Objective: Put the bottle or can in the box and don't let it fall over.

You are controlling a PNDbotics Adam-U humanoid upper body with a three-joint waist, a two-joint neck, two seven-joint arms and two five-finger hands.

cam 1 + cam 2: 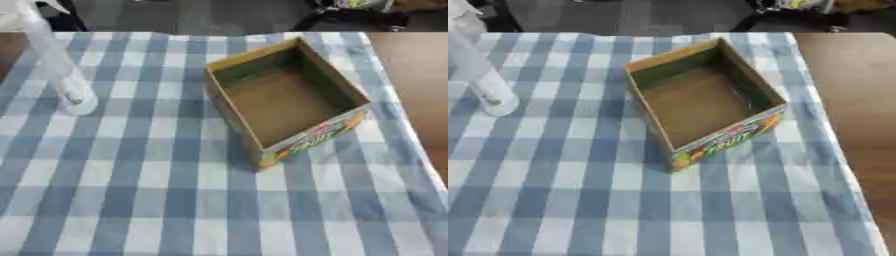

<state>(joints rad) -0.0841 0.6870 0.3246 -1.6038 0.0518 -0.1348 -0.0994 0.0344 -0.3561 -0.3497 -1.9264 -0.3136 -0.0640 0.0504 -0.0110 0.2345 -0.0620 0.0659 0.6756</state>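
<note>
A clear plastic bottle (59, 67) stands upright at the left of the table, its top reaching toward the upper left corner of the left eye view. An open cardboard box (284, 97) with a colourful printed front sits right of centre, turned at an angle, and holds nothing. The bottle stands about a box width to the left of the box. Neither of my hands shows in either view.
A blue and white checked cloth (149, 190) covers the table. Bare brown wood (850, 100) runs along the right edge. Dark floor and dark objects (350, 15) lie beyond the far edge.
</note>
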